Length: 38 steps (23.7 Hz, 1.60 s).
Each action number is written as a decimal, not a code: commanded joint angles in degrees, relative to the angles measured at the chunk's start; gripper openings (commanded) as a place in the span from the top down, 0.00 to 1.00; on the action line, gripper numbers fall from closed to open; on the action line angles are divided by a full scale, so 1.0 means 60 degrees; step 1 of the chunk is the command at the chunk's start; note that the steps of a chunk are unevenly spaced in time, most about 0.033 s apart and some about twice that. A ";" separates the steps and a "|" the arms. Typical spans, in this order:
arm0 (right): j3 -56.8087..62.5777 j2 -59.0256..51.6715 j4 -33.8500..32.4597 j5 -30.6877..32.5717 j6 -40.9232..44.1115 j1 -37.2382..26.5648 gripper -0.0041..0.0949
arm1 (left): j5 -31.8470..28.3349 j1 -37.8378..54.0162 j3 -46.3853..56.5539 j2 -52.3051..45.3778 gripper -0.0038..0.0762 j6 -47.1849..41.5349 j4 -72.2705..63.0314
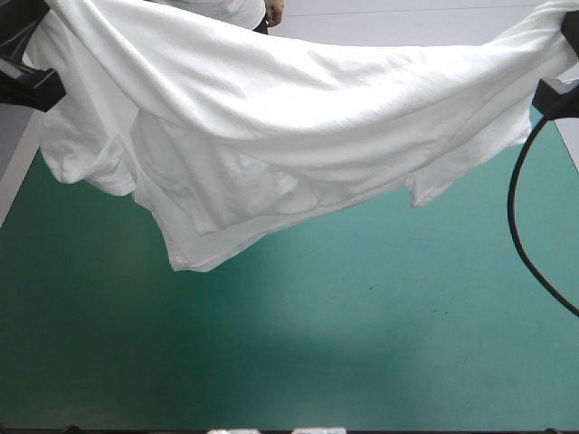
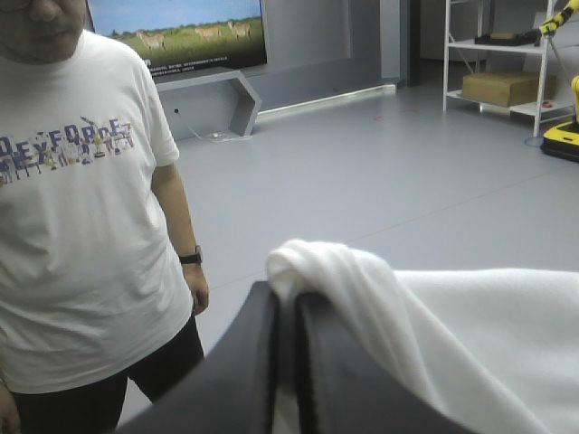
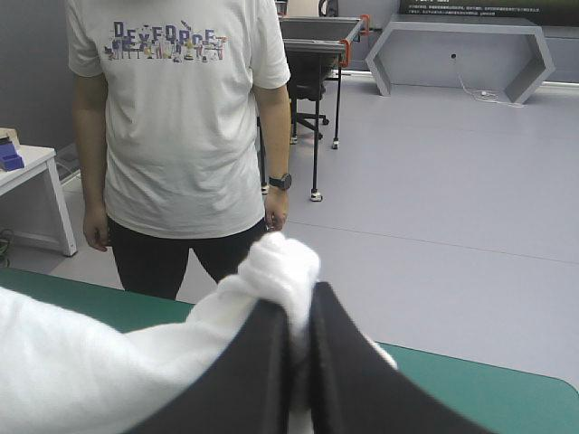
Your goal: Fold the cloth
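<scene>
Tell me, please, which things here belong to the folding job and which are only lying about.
For the job:
the T-shirt, lifted and stretched out in the air
the left gripper, shut on the T-shirt
the right gripper, shut on the T-shirt

Just there:
the teal-green cover, under the hanging T-shirt

Soft matt cloth T-shirt (image 1: pixel 298 117), smooth teal-green cover (image 1: pixel 362 344)

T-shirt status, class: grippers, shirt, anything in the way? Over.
Left gripper shut on the T-shirt, right gripper likewise. T-shirt lifted, stretched between both, lower part hanging crumpled over the table. Nothing seen in the way.
</scene>
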 commanded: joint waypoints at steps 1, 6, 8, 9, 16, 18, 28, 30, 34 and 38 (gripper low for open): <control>-0.0185 -0.0107 -0.0019 -0.0194 -0.0052 0.0002 0.98 | -0.0120 0.0014 -0.0238 -0.0170 0.96 -0.0006 -0.0124; 0.0221 -0.0014 -0.0034 0.0416 0.0251 0.0002 0.98 | 0.0713 0.0014 0.0338 -0.0025 0.96 -0.0207 -0.0472; 0.0682 -0.0031 -0.0034 0.0416 0.0281 0.0002 0.98 | 0.0730 0.0014 0.1126 -0.0113 0.96 -0.0379 -0.0724; 0.0929 -0.0076 -0.0034 0.0416 0.0366 0.0002 0.98 | 0.0730 0.0014 0.1574 -0.0154 0.96 -0.0426 -0.0785; 0.4909 -0.0155 -0.0439 -0.0203 0.0603 0.0002 0.98 | -0.0303 0.0014 0.7021 -0.0238 0.96 -0.0522 -0.0694; 0.6248 0.0201 -0.0810 -0.1388 0.1031 0.0002 0.98 | -0.1093 0.0014 0.8000 0.0342 0.96 -0.0603 -0.0192; 0.7104 0.3949 0.0141 -0.4563 0.1342 -0.1149 0.98 | -0.3394 0.1111 0.7565 0.4066 0.96 -0.1526 0.0400; 0.6989 0.4604 0.0102 -0.4889 0.1264 -0.1149 0.98 | -0.3797 0.1328 0.7384 0.4588 0.96 -0.1489 0.0418; 0.6581 0.5609 0.0161 -0.5082 0.1354 -0.1149 0.98 | -0.4302 0.1456 0.7207 0.5444 0.96 -0.1489 0.0482; 0.6282 0.6125 0.0161 -0.5117 0.1482 -0.1149 0.95 | -0.4728 0.1456 0.7202 0.5894 0.96 -0.1489 0.0509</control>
